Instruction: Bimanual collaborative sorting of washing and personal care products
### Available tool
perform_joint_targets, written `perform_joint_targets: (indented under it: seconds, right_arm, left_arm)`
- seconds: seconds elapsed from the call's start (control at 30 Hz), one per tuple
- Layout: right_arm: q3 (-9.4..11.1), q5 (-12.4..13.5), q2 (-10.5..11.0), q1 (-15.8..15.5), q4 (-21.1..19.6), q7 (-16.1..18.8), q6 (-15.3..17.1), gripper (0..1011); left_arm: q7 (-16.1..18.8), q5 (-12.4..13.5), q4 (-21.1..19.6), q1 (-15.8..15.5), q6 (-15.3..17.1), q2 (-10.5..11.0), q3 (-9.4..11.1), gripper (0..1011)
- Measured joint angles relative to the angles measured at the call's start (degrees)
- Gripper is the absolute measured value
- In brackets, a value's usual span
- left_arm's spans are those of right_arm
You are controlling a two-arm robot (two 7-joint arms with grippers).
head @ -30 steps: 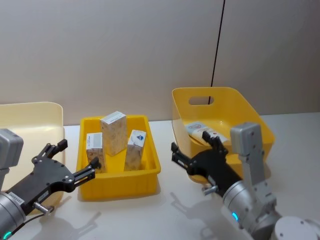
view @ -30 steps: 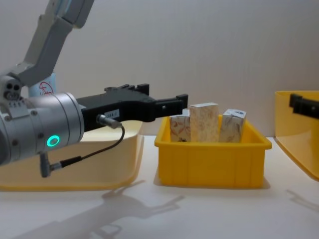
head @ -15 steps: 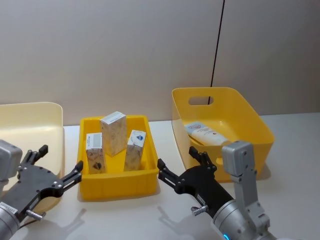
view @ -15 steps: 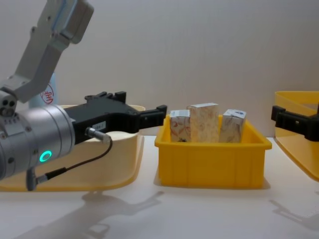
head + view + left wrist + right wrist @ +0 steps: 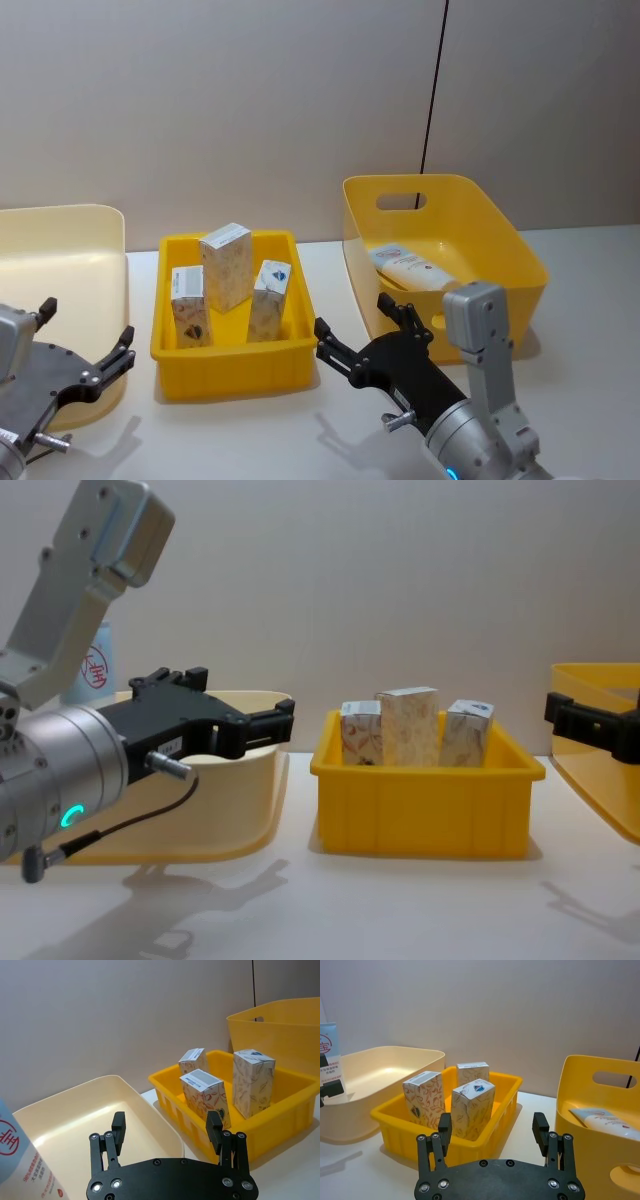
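Observation:
Three white cartons [image 5: 226, 265] stand in the small yellow bin [image 5: 235, 365] at the middle. One white tube [image 5: 410, 267] lies inside the tall yellow bin [image 5: 500, 220] on the right. Another tube [image 5: 95, 665] stands upright at the far left inside the cream bin [image 5: 100, 225]. My left gripper [image 5: 85, 322] hovers open and empty over the cream bin's near right corner, pointing toward the cartons [image 5: 202, 1095]. My right gripper [image 5: 355, 318] is open and empty, low in front of the gap between the two yellow bins, facing the cartons [image 5: 472, 1107].
The cream bin [image 5: 90, 1110] is wide and shallow. A black cable [image 5: 432, 90] runs down the wall behind the tall bin. Bare white tabletop [image 5: 420, 900] stretches in front of all three bins.
My left gripper has drawn back to the left and nearer me, away from the small bin. My right gripper shifted a little toward the middle, then held still.

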Motion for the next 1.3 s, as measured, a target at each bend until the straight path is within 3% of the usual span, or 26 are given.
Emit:
perform_joint_targets:
  seconds: [0.53, 1.3]
  right_arm:
    - [-0.03, 0.24, -0.88, 1.83, 1.48, 1.68, -0.56, 1001]
    - [-1.23, -1.06, -4.21, 7.79, 7.13, 2.75, 0.82, 1001]
  left_arm:
    - [1.30, 0.67, -0.36, 0.40, 0.04, 0.08, 0.01, 1002]
    - [1.30, 0.66, -0.36, 0.37, 0.03, 0.07, -0.01, 1002]
